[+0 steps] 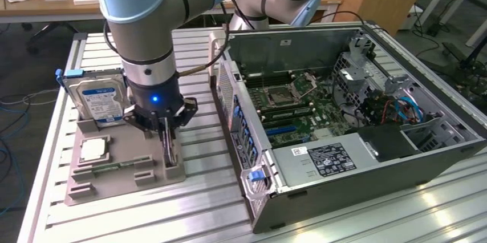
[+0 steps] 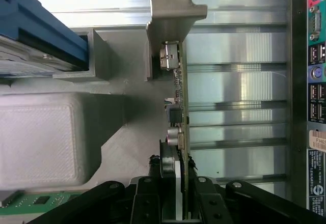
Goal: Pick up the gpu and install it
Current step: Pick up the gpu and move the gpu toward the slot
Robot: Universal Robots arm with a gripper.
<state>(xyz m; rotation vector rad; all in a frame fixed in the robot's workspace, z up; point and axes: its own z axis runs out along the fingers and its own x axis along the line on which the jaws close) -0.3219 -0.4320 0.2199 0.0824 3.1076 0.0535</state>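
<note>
Lab: robot arm, opened computer case, desks.

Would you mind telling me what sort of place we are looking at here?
Most likely a robotics lab: a robot arm stands over a slatted aluminium table bearing an open desktop computer case, with office desks behind.

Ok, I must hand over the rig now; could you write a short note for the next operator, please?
Gripper: shut on the gpu, near one end of the card.
Gpu: stands on edge in the grey holder on the table, beside the open computer case; it does not look lifted.
Done: approach and grasp.
Left: lifting the card out and installing it on the motherboard.
</note>
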